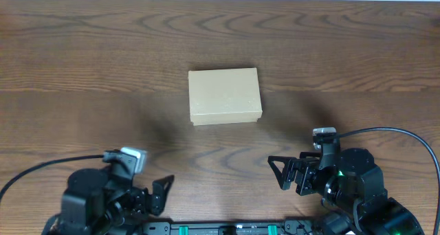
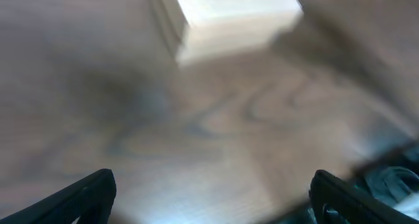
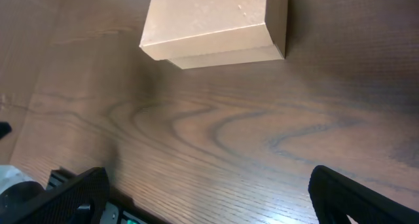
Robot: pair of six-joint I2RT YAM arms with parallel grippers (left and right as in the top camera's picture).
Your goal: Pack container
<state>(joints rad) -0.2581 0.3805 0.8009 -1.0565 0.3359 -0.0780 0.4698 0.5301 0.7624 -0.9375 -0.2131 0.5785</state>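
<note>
The container [image 1: 225,95] is a small tan cardboard box with its lid shut, lying flat at the middle of the wooden table. It shows blurred at the top of the left wrist view [image 2: 229,18] and sharp at the top of the right wrist view [image 3: 216,24]. My left gripper [image 1: 159,194] is open and empty at the near left, well short of the box. My right gripper [image 1: 285,173] is open and empty at the near right, also apart from the box. Both pairs of fingers [image 2: 209,194] [image 3: 209,194] frame bare wood. No tape rolls are in view.
The wooden table [image 1: 82,70] stretches wide to the left, right and far side of the box. Black cables run from both arms out to the sides. The arm bases sit at the near edge.
</note>
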